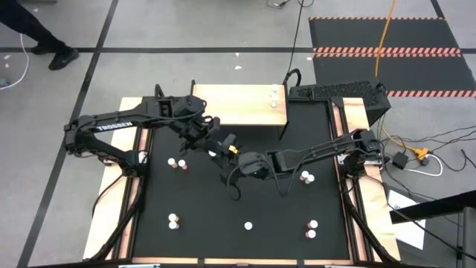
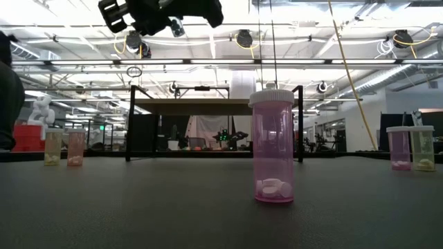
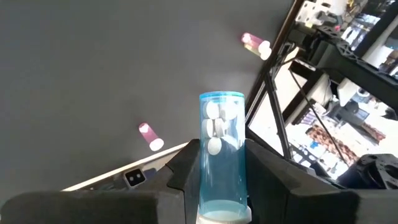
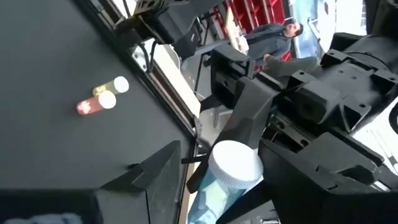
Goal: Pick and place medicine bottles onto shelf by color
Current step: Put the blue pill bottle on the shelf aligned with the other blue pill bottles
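Observation:
A blue medicine bottle (image 3: 221,155) with a white cap sits between the fingers of my left gripper (image 3: 222,146), its cap end toward the wrist and its base past the fingertips. Both grippers meet above the mat's middle: my left gripper (image 1: 211,144) comes from the far left and my right gripper (image 1: 227,158) from the right. In the right wrist view, the bottle (image 4: 214,186) lies between the open fingers of my right gripper (image 4: 221,168), its cap (image 4: 235,163) pointing at the left gripper. The tan shelf (image 1: 238,104) stands at the far edge and carries three bottles (image 1: 275,95). My left gripper pinches the blue bottle's body (image 3: 214,180) between its two fingers (image 3: 183,171), which lie along the bottle. The base (image 3: 221,98) sticks out beyond the fingertips. The bottle is lifted clear of the mat. My right gripper has a finger (image 4: 158,177) on either side of the bottle; whether they touch it, I cannot tell.
More bottles stand on the black mat: a pair on the left (image 1: 176,163), a pair on the right (image 1: 306,177), and some near the front (image 1: 173,221) (image 1: 248,225) (image 1: 312,228). A pink bottle (image 2: 273,145) stands close to the low camera. A large black box stands beside the shelf.

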